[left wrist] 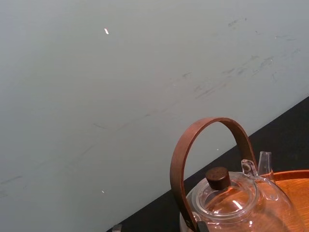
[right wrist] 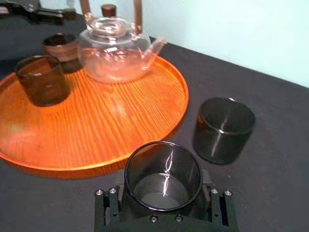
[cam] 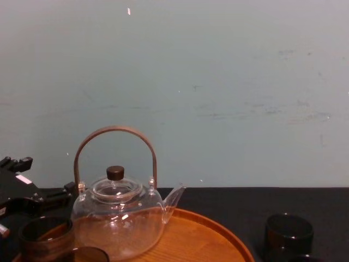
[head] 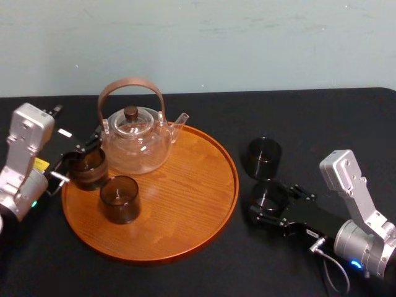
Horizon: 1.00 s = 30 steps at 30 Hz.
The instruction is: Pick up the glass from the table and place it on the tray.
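Black cloth is covering the table (head: 185,278); the glass (head: 270,195) is standing just right of the tray (head: 185,210), right gripper (head: 272,204) clamping its lower wall. Looking thin, slick and breakable, it is wanting gentle pressure. Left gripper (head: 77,162) is idling by the tray's left edge.

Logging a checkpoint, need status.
Right gripper around glass on table, right of tray. Left gripper by brown glass at tray's left edge. Spare glass just behind; teapot on tray's far left.
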### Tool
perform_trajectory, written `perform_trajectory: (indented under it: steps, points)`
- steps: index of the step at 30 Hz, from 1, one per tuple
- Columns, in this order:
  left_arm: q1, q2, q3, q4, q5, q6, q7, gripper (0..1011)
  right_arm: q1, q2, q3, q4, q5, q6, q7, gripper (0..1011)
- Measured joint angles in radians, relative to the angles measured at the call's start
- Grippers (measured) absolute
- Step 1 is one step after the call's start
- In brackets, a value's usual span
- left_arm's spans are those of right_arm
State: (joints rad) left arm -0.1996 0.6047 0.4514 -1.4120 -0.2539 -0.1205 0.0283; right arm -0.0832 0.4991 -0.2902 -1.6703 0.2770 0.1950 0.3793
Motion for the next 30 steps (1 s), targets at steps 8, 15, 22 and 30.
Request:
perform_trajectory:
  steps: [8,15,22,30]
  points:
    - [0.0,0.0,0.0,0.0,0.0,0.0,0.0,1001,0.011,0.009,-0.032,-0.046,-0.002,-0.01,0.022,902]
    - [0.0,0.0,0.0,0.0,0.0,0.0,0.0,1001,0.048,0.001,-0.091,-0.071,-0.026,-0.01,0.043,902]
    - [0.0,0.0,0.0,0.0,0.0,0.0,0.0,1001,0.101,-0.029,-0.151,-0.051,-0.049,-0.004,0.058,903]
    - [0.0,0.0,0.0,0.0,0.0,0.0,0.0,1001,0.164,-0.076,-0.211,0.0,-0.079,0.005,0.062,902]
